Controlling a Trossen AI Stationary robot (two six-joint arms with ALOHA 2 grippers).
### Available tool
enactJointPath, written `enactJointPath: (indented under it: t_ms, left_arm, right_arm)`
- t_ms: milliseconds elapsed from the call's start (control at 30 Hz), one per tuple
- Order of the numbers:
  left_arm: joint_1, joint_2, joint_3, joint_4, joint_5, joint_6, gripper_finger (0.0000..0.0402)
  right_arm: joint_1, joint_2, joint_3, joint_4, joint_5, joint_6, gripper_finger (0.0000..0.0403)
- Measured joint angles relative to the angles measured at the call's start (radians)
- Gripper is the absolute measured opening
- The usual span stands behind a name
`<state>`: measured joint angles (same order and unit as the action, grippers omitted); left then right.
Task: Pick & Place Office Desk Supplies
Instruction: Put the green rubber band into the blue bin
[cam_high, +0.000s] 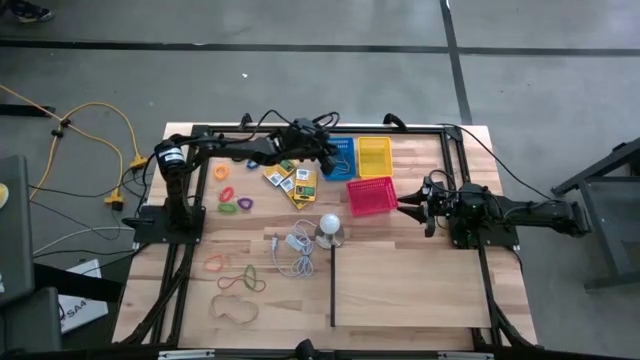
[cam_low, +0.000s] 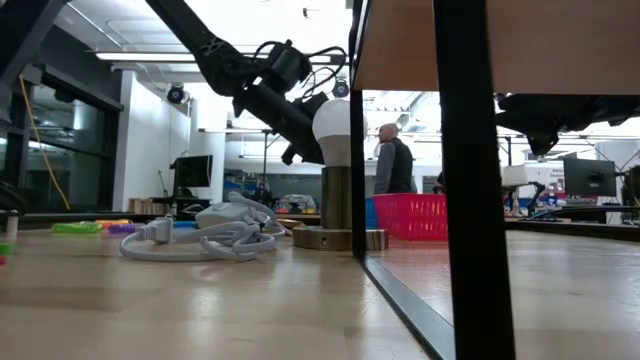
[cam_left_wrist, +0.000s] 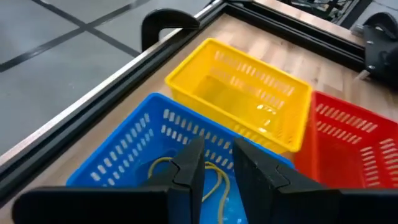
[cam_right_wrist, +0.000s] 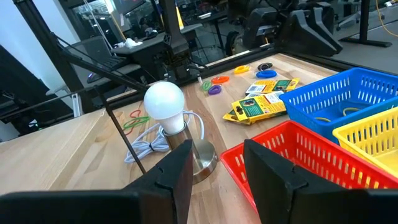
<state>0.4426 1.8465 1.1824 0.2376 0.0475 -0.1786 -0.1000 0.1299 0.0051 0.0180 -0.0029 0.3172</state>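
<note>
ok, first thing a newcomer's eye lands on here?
Probably the three bright baskets at the table's far edge: blue basket, yellow basket, and red basket just nearer. The left gripper hangs over the blue one, where a tan rubber band lies. Next, the white bulb standing mid-table beside a coiled cord.

We see a wooden bench (cam_high: 420, 290) carrying blue (cam_high: 340, 157), yellow (cam_high: 375, 155) and red baskets (cam_high: 371, 196), rubber bands (cam_high: 238, 280), coloured rings (cam_high: 235, 200), packets (cam_high: 292, 181), a bulb (cam_high: 329, 228) and white cord (cam_high: 293, 250).
</note>
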Motion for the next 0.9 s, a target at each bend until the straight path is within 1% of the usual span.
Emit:
enactJointPath:
  t_ms: [300,467,567,633,900]
  left_arm:
    - [-0.001,0.0,0.0,0.002,-0.023,0.005,0.0079]
    - [-0.003,-0.001,0.0,0.0,-0.012,0.006,0.0079]
    - [-0.003,-0.02,0.0,-0.053,0.023,-0.001,0.0079]
    - [-0.003,-0.046,0.0,-0.123,0.03,-0.001,0.0079]
    - [-0.065,-0.189,-0.037,-0.316,0.013,0.032,0.0079]
  right_arm:
    - [0.0,0.0,0.0,0.0,0.0,0.0,0.013]
    - [0.0,0.0,0.0,0.0,0.0,0.0,0.013]
    - [0.0,0.0,0.0,0.0,0.0,0.0,0.013]
    - [0.0,0.0,0.0,0.0,0.0,0.0,0.013]
    - [0.0,0.0,0.0,0.0,0.0,0.0,0.013]
